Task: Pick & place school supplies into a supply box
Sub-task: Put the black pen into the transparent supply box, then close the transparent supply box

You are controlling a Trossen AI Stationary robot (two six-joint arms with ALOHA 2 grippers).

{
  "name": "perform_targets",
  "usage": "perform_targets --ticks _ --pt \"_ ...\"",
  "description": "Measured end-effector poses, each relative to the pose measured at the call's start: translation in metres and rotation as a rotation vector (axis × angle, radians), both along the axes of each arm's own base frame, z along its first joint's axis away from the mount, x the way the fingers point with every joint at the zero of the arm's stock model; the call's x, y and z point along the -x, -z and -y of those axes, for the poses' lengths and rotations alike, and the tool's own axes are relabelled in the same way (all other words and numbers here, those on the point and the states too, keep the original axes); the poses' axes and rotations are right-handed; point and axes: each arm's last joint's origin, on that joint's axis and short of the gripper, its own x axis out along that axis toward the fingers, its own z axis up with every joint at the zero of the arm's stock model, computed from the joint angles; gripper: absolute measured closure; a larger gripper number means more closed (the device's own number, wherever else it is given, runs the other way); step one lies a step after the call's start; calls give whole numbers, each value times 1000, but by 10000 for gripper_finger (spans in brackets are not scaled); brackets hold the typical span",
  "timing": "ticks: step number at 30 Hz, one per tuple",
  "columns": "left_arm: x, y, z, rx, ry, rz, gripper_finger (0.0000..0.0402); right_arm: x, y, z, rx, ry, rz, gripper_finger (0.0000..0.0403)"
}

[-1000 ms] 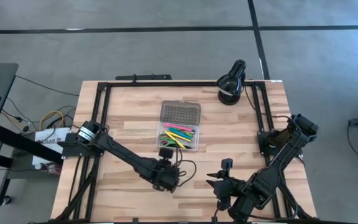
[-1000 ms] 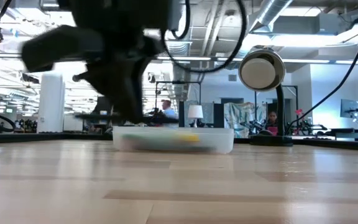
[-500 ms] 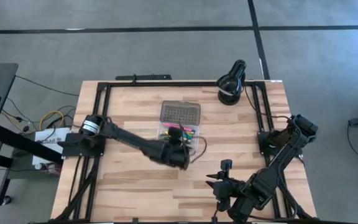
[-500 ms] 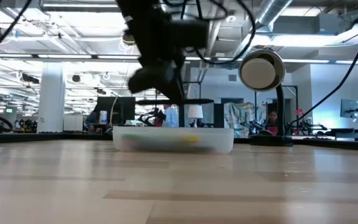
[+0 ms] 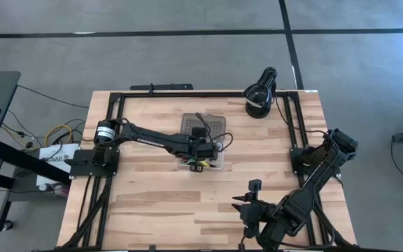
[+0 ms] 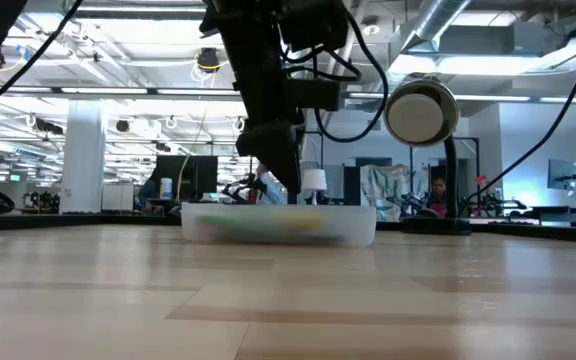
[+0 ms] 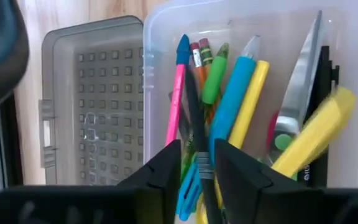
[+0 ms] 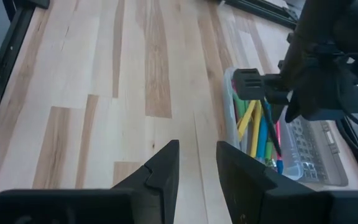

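Observation:
The supply box (image 5: 219,159) is a clear tray with its dotted grey lid (image 7: 98,106) hinged open toward the far edge. Inside lie school supplies: a blue marker (image 7: 232,93), a yellow marker (image 7: 316,134), a pink pen (image 7: 176,99), a green marker (image 7: 213,74) and scissors (image 7: 303,74). My left gripper (image 7: 197,146) hovers over the tray (image 6: 278,225), opening around a thin black pen (image 8: 271,127). My right gripper (image 8: 197,146) waits near the table's near right edge (image 5: 240,204), with a narrow gap between its fingers. My left gripper has let go of the black pen between its two fingers, just by the pen's silver band (image 7: 204,165). The fingers come from above, pointing down into the tray. The pen slants below them, and its lower end (image 8: 277,152) reaches in among the supplies.
A black round lamp (image 5: 261,91) stands at the far right corner and shows large in the low view (image 6: 423,113). A black frame (image 5: 159,94) runs around the table's edges. Bare wood (image 5: 145,203) spreads between the box and the near edge.
My left gripper has swung from the table's near middle toward the far edge and now stands over the box, tipped more steeply downward. The black pen has travelled with it and now points into the tray.

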Motion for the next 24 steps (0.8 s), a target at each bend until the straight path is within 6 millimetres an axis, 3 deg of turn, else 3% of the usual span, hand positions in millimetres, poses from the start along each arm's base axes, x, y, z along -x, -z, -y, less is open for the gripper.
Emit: perform_targets --ticks 6,11,20,24 --pt "2 -2 -2 -31 1 -16 263 0 0 0 -12 11 5 301" --pt "18 -28 8 -36 13 -23 249 -9 6 4 -8 69 29 301" --pt "59 -94 47 122 135 146 248 -48 59 15 114 170 -53 301" --pt "90 -106 60 126 214 256 248 -58 75 22 164 204 -70 301"
